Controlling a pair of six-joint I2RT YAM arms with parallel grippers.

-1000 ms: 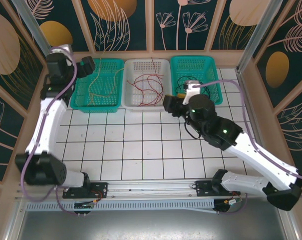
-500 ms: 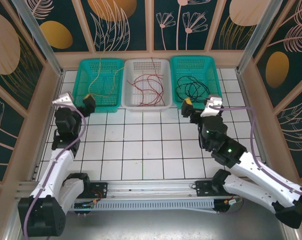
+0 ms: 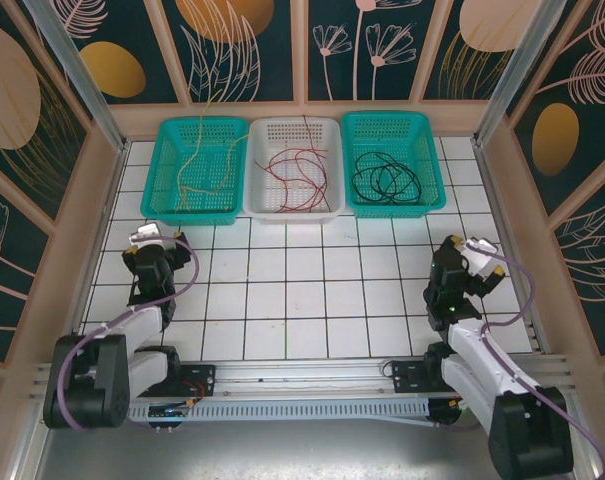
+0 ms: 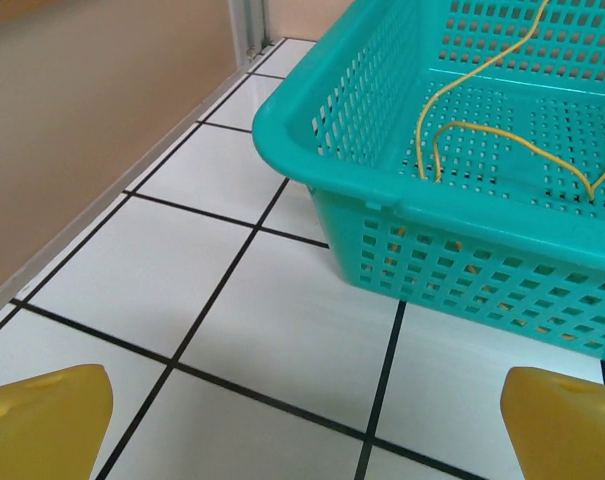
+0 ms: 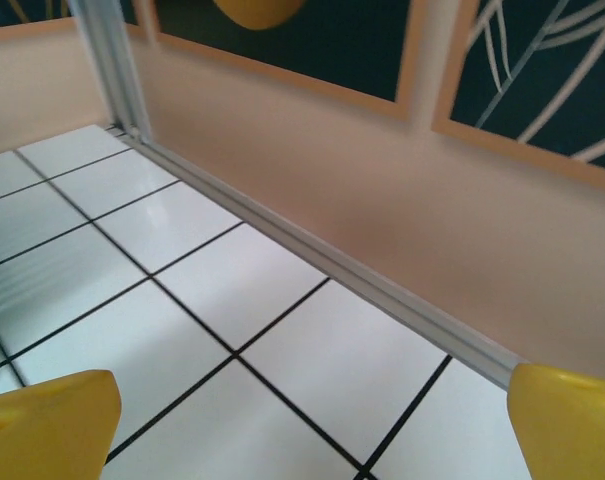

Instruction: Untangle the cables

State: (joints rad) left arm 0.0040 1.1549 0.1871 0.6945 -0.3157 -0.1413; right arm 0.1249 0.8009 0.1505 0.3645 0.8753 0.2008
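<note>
Since every strand sits alone in a basket point(image 3: 187, 213), untangling looks done!
Left gripper point(image 3: 157, 243) gapes empty, yellow cable point(image 4: 422, 140) just ahead; red cable point(image 3: 297, 165) farther ahead-right; right gripper point(image 3: 474, 255) spread wide, holding nothing, black cable point(image 3: 382, 180) off its left.

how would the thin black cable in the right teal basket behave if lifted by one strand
The thin black cable is probably floppy: it lies in loose overlapping loops, so one lifted strand would likely drag the rest up dangling. Being so thin, it is likely light. It might snag on the wall of the slotted teal plastic basket.
</note>
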